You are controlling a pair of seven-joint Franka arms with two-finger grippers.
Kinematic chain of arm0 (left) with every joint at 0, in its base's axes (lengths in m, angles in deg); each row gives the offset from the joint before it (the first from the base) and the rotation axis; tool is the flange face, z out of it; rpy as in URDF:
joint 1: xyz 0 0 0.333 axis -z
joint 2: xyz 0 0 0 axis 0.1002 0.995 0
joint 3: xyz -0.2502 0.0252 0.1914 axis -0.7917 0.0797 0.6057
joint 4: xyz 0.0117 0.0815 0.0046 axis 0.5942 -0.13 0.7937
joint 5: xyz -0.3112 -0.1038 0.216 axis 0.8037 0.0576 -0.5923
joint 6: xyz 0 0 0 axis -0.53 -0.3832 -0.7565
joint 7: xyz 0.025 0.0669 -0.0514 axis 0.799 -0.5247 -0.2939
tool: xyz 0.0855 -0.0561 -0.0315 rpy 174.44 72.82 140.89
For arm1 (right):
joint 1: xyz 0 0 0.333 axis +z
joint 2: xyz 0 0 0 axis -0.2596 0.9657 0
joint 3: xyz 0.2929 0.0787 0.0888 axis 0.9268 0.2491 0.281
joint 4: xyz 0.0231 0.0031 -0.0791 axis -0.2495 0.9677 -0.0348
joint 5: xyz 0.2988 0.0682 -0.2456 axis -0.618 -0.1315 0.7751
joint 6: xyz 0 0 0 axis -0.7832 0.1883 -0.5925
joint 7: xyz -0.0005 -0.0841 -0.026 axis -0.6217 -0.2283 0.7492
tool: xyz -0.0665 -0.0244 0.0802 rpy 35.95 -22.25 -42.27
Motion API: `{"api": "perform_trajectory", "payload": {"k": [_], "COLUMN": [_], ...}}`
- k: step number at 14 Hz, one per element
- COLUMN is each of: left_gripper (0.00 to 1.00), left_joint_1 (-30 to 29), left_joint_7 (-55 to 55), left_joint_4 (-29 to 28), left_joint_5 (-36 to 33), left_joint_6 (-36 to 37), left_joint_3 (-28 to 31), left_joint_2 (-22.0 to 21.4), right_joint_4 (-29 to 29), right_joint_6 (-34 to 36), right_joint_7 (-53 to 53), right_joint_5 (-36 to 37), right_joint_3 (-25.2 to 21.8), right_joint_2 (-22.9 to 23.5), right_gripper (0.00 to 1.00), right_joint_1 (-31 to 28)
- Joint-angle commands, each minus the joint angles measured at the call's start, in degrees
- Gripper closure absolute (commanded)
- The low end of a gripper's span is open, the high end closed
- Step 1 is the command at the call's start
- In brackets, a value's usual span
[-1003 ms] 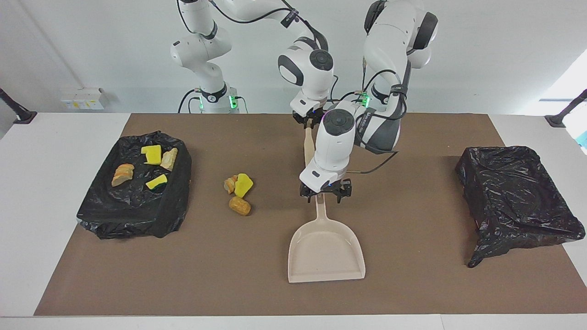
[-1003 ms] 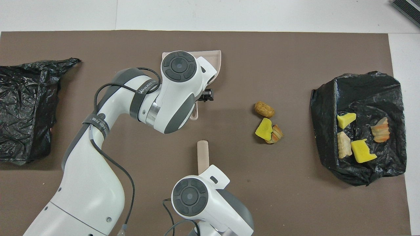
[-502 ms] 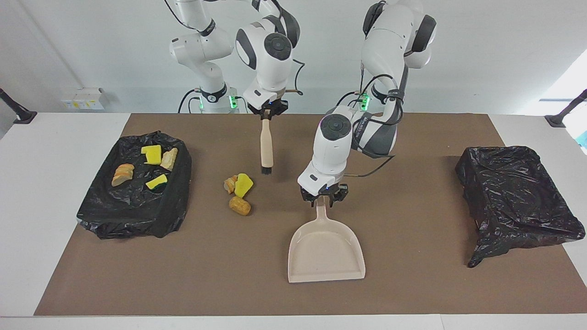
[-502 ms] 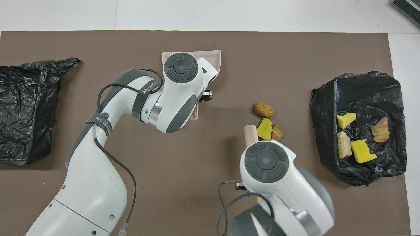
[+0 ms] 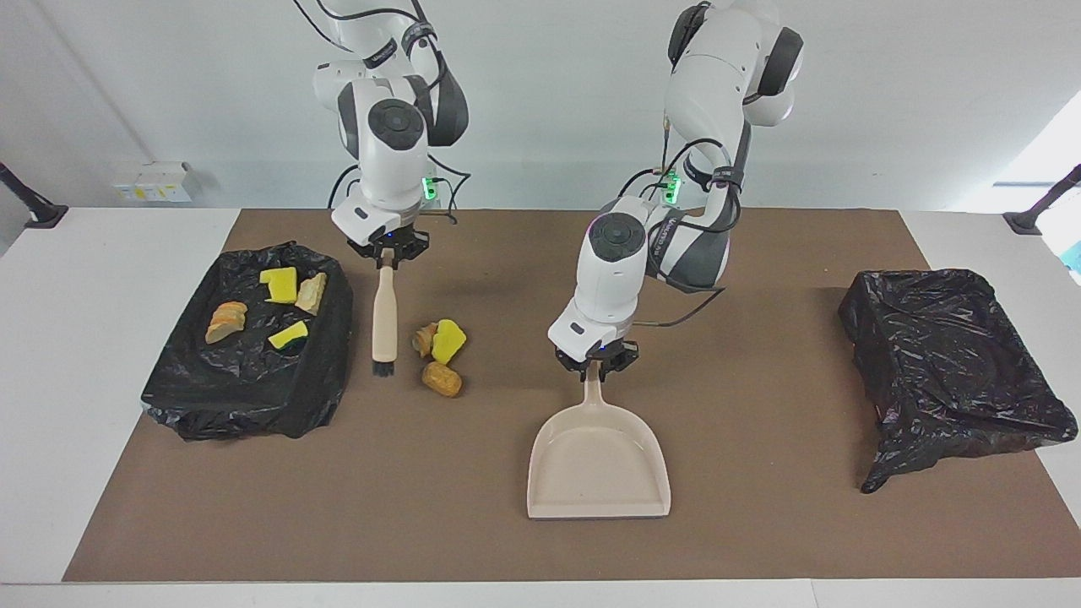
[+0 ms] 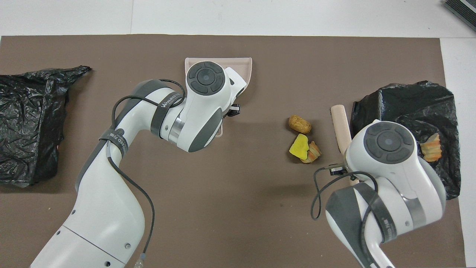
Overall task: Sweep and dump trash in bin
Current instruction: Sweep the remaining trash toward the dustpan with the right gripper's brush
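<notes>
Facing view: the right gripper (image 5: pixel 388 257) has its jaws clenched on the brush (image 5: pixel 383 319) handle. The brush is held roughly level with its black bristles well above the brown mat (image 5: pixel 760 523), between the black-lined bin (image 5: pixel 245 397) at the right arm's end and three loose trash pieces (image 5: pixel 441 353). Those three, a yellow bit, an orange-tan bit and a tan lump, lie close together on the mat. Four more trash bits (image 5: pixel 274 306) rest inside that bin. The left gripper (image 5: pixel 596 365) has its jaws closed on the dustpan (image 5: pixel 598 460) handle; the pan lies flat on the mat near the desk's middle, with its open mouth pointing away from the robots. A second black-lined bin (image 5: pixel 954 363) sits at the left arm's end of the desk (image 5: pixel 67 355).

Overhead view: the left arm covers most of the dustpan (image 6: pixel 247 67); only the pan's rim and the handle end show. The right arm covers part of the bin (image 6: pixel 416 100). The brush handle (image 6: pixel 340 124) lies between that bin and the loose trash (image 6: pixel 302 139). Neither pair of jaws is visible here.
</notes>
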Motion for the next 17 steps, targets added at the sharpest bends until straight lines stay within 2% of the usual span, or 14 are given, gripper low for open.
{"api": "perform_trajectory", "payload": {"k": [1, 3, 6, 10, 12, 15, 17], "left_gripper": [1.00, 1.00, 1.00, 1.00, 1.00, 1.00, 1.00], "left_joint_1": [-0.2, -0.8, -4.3, -6.8, -9.2, -8.8, -8.7], "left_joint_7": [0.4, 6.4, 14.0, 34.8, 45.4, 60.7, 75.2], "left_joint_4": [-1.0, -0.7, -0.5, 2.6, 2.8, 2.6, 1.9], "left_joint_5": [-1.2, -1.0, -0.9, -2.3, -2.4, -5.1, -4.9], "left_joint_6": [0.8, 4.3, 8.7, 17.5, 18.0, 17.1, 17.0], "left_joint_3": [0.6, 1.1, 1.2, 1.6, 1.4, 0.9, 0.9], "left_joint_2": [-1.1, -2.9, -5.6, -6.4, -6.6, -7.6, -8.3], "right_joint_4": [4.5, 7.4, 7.6, 7.1, 6.4, 2.8, 0.0], "right_joint_6": [-8.3, -14.8, -15.4, -15.8, -17.4, -17.6, -17.2], "right_joint_7": [-1.8, -1.4, -0.9, -0.9, -0.5, 3.9, 6.0], "right_joint_5": [1.2, 1.3, 1.2, -2.3, -6.6, -10.4, -14.0], "right_joint_3": [1.0, 1.0, 1.3, 1.5, 1.4, 1.5, 1.5], "right_joint_2": [-0.4, 1.3, 3.4, 5.7, 8.5, 11.0, 12.4], "right_gripper": [1.00, 1.00, 1.00, 1.00, 1.00, 1.00, 1.00], "right_joint_1": [-2.4, -2.9, -2.1, 1.8, 6.0, 9.7, 11.5]}}
